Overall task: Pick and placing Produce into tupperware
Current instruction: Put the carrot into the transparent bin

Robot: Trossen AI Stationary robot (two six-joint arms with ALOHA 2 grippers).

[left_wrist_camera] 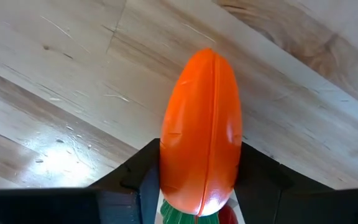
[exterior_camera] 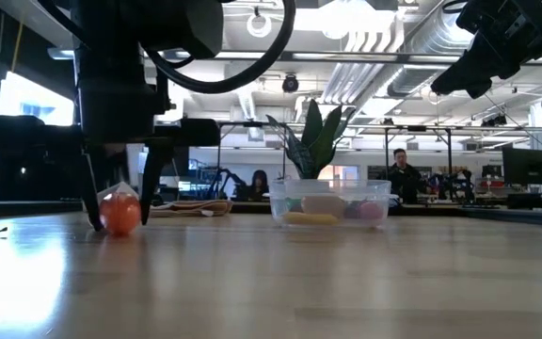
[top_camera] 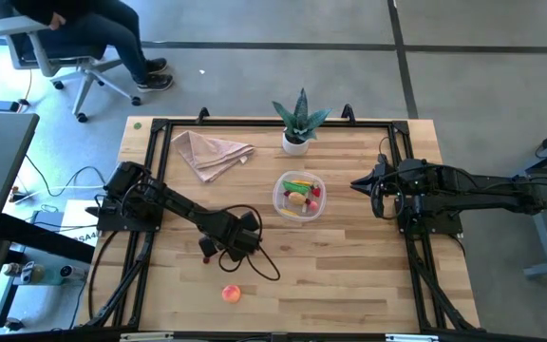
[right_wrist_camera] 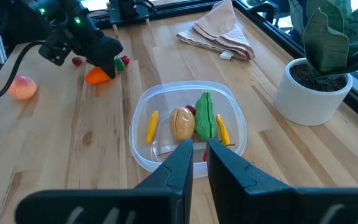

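An orange carrot with a green top lies on the wooden table, left of centre. My left gripper points down over it, a finger on each side. It shows in the high view too. A clear tupperware at the middle of the table holds a green pod, yellow strips and a tan piece. A pink-orange peach rests near the front edge, and small red pieces lie by the carrot. My right gripper hovers shut near the tupperware's right side, holding nothing. My left gripper pinches the carrot's two long sides between its fingers, at the thick part near the green top. The fingers come from above, pointing down, and lie across the carrot. The carrot lies flat on the table.
A spiky green plant in a white pot stands at the far edge behind the tupperware. A folded beige cloth lies at the far left. A black frame runs along the table's sides. A seated person shows beyond the far left corner.
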